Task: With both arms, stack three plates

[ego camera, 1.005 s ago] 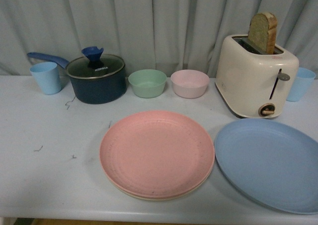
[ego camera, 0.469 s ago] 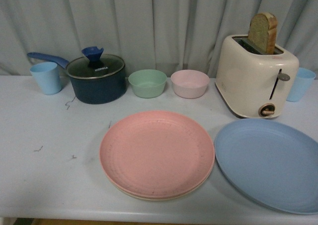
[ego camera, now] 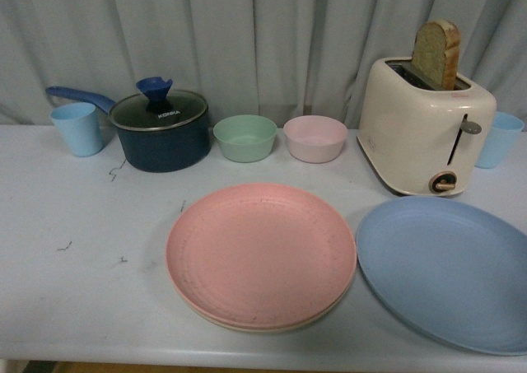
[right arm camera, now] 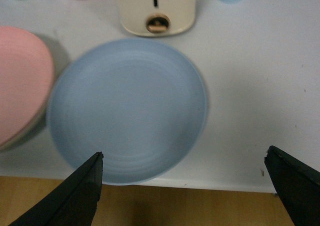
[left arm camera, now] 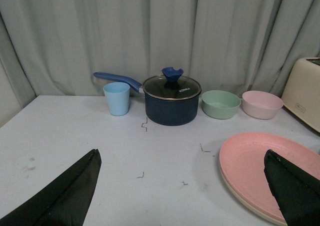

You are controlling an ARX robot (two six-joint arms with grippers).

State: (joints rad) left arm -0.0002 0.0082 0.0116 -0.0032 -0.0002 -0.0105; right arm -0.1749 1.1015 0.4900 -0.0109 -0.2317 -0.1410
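Note:
The pink plate (ego camera: 260,253) lies on the beige plate (ego camera: 272,327), whose rim shows beneath it, at the table's front middle. The blue plate (ego camera: 449,270) lies alone to their right, near the front edge. Neither arm shows in the front view. My left gripper (left arm camera: 185,186) is open and empty above the table left of the pink plate (left arm camera: 260,166). My right gripper (right arm camera: 185,186) is open and empty, high over the table's front edge, with the blue plate (right arm camera: 127,109) below and ahead of it.
At the back stand a blue cup (ego camera: 76,128), a dark blue lidded pot (ego camera: 160,128), a green bowl (ego camera: 244,137), a pink bowl (ego camera: 314,137), a cream toaster (ego camera: 424,126) with bread, and another blue cup (ego camera: 500,139). The table's front edge (right arm camera: 225,186) lies under the right gripper.

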